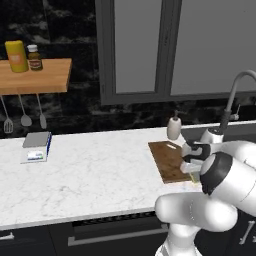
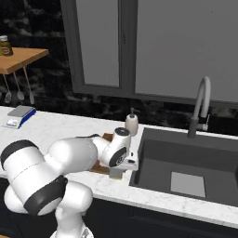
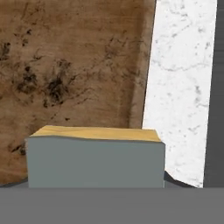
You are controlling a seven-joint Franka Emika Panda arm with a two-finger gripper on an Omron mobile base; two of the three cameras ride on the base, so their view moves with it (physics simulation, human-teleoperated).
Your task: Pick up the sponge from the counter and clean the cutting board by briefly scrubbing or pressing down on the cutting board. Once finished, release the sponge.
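The brown wooden cutting board (image 1: 167, 159) lies on the white marble counter (image 1: 95, 170) just left of the sink. My gripper (image 1: 194, 172) points down over the board's near right corner, shut on the sponge (image 3: 94, 162). Close up in the hand view, the sponge shows its grey-green face and a yellow edge, and it hides my fingertips. Behind it spreads the stained board (image 3: 74, 65), with a strip of counter (image 3: 179, 87) to the right. In the right base view the yellowish sponge (image 2: 116, 174) sits under the hand, at the board's front edge (image 2: 99, 168).
A soap dispenser (image 1: 174, 127) stands just behind the board. The dark sink (image 2: 186, 172) and its faucet (image 2: 200, 107) lie to the right. A flat scale (image 1: 36, 146) sits far left on the counter, under a wooden wall shelf (image 1: 32, 75) with jars.
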